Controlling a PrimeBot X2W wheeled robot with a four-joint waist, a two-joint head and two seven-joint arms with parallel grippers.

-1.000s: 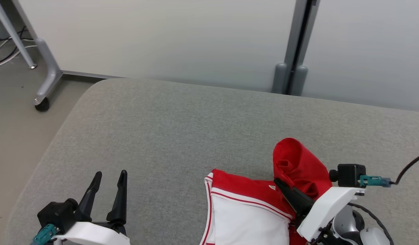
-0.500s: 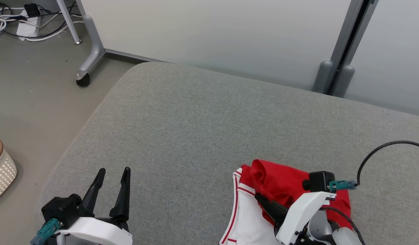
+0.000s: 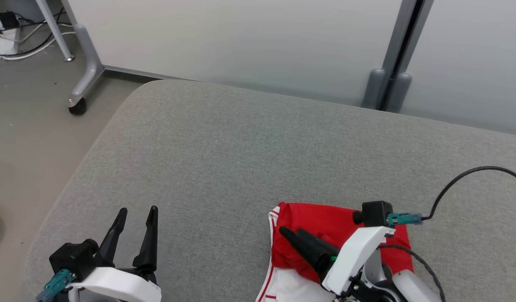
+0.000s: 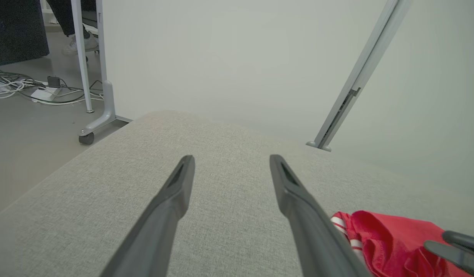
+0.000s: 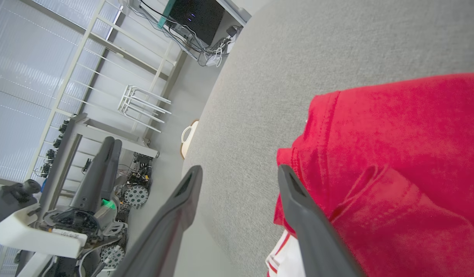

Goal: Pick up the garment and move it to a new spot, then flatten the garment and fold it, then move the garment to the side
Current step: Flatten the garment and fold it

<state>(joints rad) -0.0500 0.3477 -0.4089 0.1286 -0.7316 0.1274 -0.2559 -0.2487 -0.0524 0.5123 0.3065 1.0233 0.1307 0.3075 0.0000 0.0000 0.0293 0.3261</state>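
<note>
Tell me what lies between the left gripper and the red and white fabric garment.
Nothing. In the head view, the stretch of grey woven cushion between the open left gripper and the red and white fabric garment is bare.

The left gripper [image 3: 138, 209] sits at the lower left of the head view, its two dark fingers pointing up and forward with the jaws spread in a narrow V. Its own wrist view shows the same wide gap between the fingers. The left arm [image 3: 115, 286] shows as a white shell behind it. The right gripper [image 3: 292, 231] reaches in from the lower right, fingers angled up and to the left and lying low. In its wrist view the jaws stand clearly apart. The right arm [image 3: 355, 255] slants behind it, white, with a black cable trailing off.
</note>
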